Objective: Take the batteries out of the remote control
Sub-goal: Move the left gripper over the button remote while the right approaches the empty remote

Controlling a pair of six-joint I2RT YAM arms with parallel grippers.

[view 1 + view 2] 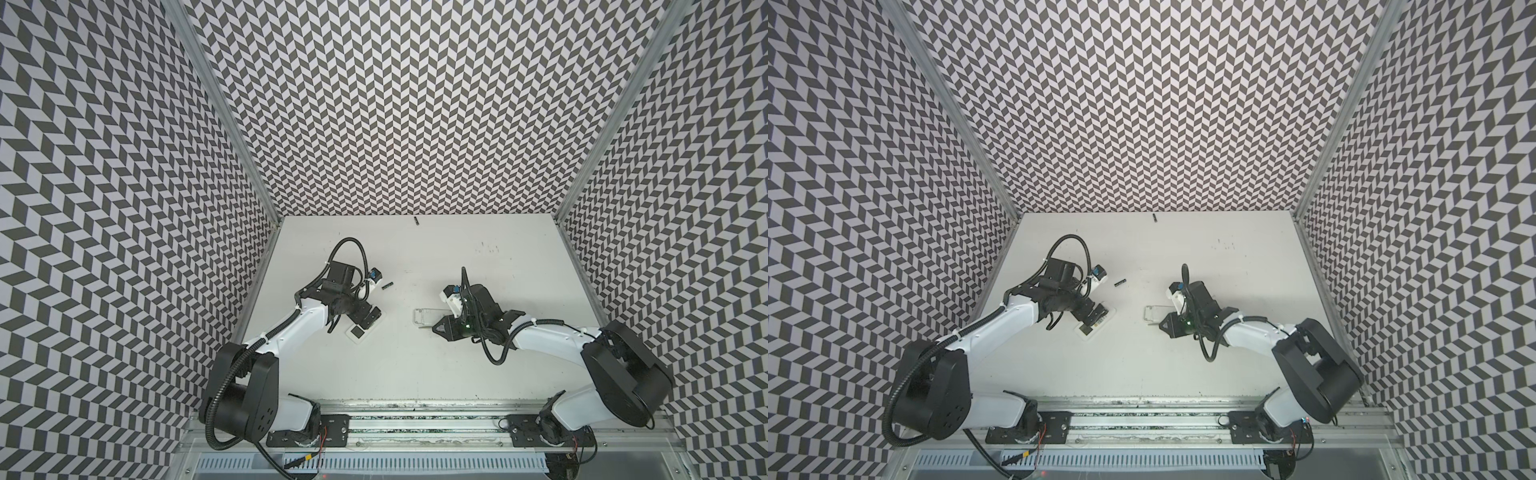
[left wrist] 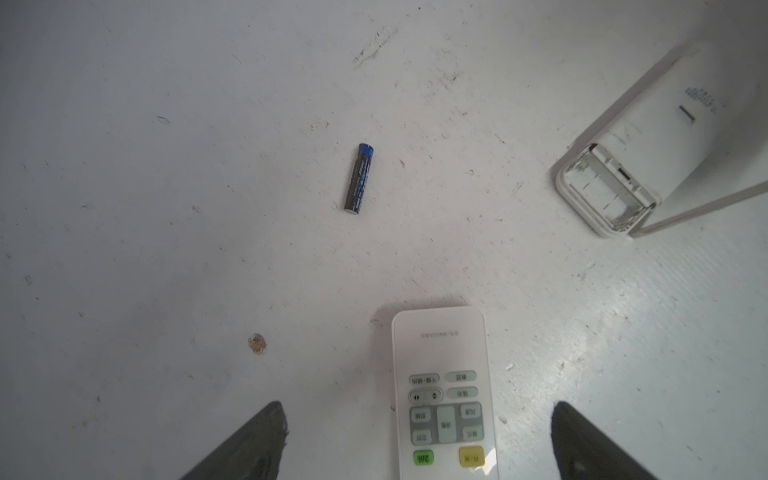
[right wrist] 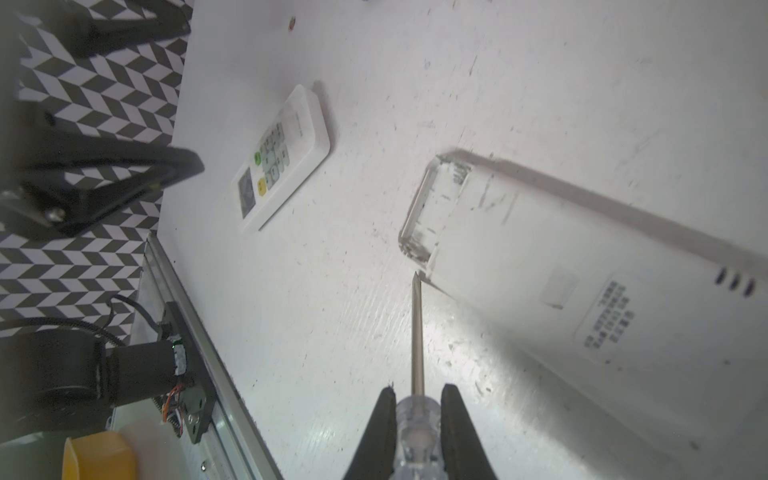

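Left gripper [image 2: 417,411] hangs with its jaws spread wide and nothing between them, right over the button end of the face-up remote [image 2: 442,374], whose long axis runs straight out between the two fingers. One battery [image 2: 359,178] lies loose on the table [image 2: 166,249] past that remote's plain end, clear of it and roughly parallel. It is slim and black, with a blue band at one tip. A second battery [image 1: 415,220] lies far beyond the remote, by the back wall. Beside the remote, the face-down remote [image 3: 582,270] shows an open battery bay [image 3: 436,208] that looks empty, though glare leaves doubt. Right gripper [image 3: 417,392] is clamped on a clear-handled screwdriver [image 3: 417,332], whose tip is just beside that bay's corner. The left arm is the nearer one to the face-up remote, which likely needs turning over.
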